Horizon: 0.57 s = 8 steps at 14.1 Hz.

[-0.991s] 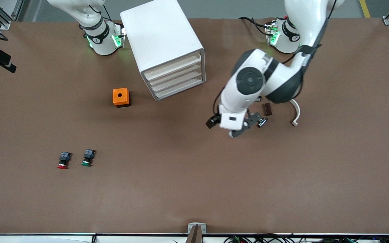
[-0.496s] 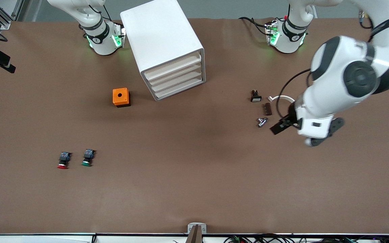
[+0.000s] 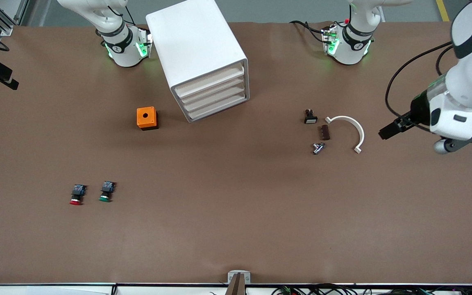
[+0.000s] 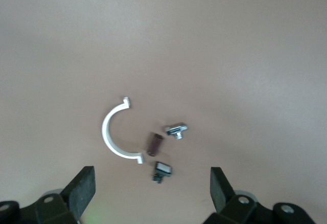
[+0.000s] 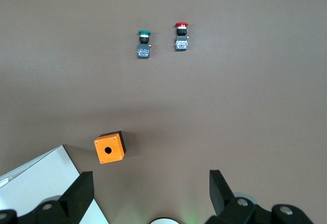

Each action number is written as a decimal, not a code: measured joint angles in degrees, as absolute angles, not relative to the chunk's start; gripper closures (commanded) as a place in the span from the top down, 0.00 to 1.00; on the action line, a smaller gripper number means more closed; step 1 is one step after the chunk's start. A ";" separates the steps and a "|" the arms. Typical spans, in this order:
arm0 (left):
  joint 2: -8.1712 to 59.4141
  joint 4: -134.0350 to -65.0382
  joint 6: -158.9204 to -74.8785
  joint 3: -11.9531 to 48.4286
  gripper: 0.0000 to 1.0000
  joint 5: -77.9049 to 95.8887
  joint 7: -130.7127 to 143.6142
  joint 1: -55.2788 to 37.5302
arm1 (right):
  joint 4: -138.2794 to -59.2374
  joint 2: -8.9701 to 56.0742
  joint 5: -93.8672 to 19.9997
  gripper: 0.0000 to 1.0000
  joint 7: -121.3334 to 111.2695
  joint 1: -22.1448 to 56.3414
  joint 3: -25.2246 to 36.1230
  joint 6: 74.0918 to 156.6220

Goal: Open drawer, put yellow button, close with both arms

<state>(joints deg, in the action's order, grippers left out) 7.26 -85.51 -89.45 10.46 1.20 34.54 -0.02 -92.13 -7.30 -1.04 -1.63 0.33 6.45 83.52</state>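
Two capped buttons, red point(image 3: 76, 195) and green point(image 3: 106, 191); four cabinet drawers point(image 3: 213, 93), apparently shut.

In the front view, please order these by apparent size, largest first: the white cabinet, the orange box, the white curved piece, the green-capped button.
1. White cabinet
2. White curved piece
3. Orange box
4. Green-capped button

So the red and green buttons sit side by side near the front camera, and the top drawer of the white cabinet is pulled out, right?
Not quite. The red button and green button do sit side by side near the front camera, but the drawer at the top of the white cabinet is pushed in, flush with the three below. The front view shows it.
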 measured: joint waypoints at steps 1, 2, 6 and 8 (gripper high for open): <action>5.38 -87.02 -89.27 10.31 0.99 1.19 30.83 1.02 | -92.15 -7.32 -1.04 1.00 -1.62 0.33 6.45 83.52; 3.23 -88.76 -89.11 9.92 0.99 1.19 27.28 1.80 | -92.17 -7.34 -1.04 1.00 -1.62 0.33 6.45 83.52; -4.70 -95.10 -88.77 6.65 1.00 1.18 14.31 2.06 | -92.17 -7.37 -1.04 1.00 -1.62 0.33 6.38 83.53; -7.32 -97.19 -88.77 6.13 1.00 1.09 12.15 1.70 | -92.18 -7.38 -1.04 1.00 -1.62 0.33 6.36 83.53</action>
